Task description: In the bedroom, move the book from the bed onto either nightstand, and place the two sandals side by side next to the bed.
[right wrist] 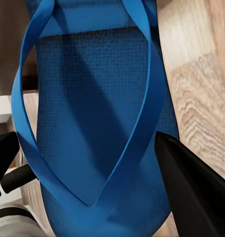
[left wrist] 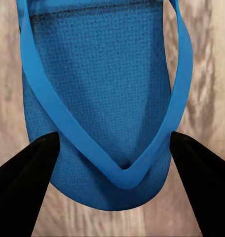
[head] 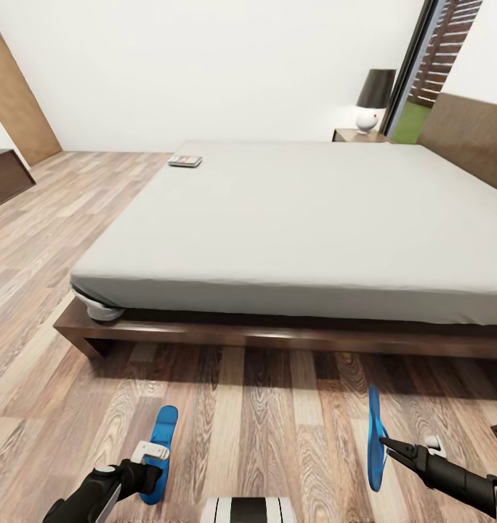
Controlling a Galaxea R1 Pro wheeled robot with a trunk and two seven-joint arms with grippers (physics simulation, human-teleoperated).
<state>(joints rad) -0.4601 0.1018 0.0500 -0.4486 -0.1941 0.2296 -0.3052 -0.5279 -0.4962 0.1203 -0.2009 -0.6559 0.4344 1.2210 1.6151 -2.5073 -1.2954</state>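
The book point(head: 184, 161) lies on the far left corner of the bed point(head: 299, 218), well away from both arms. A nightstand point(head: 356, 135) stands beyond the bed beside the headboard. One blue sandal point(head: 162, 444) hangs above the floor in front of the bed. My left gripper point(head: 151, 459) is shut on it, and its dark fingers point(left wrist: 28, 173) sit at the toe end of that sandal point(left wrist: 102, 98). The other sandal point(head: 376, 450) hangs on its edge above the floor with my right gripper point(head: 385, 443) shut on it; in the right wrist view the sandal point(right wrist: 93, 123) sits between the fingers point(right wrist: 191, 187).
A lamp point(head: 372, 98) stands on the nightstand, next to a tall window point(head: 437, 58). A low dark bench point(head: 1, 178) is at the far left wall. The bed frame point(head: 277, 338) runs across in front of me, with wood floor point(head: 263, 421) between the two sandals.
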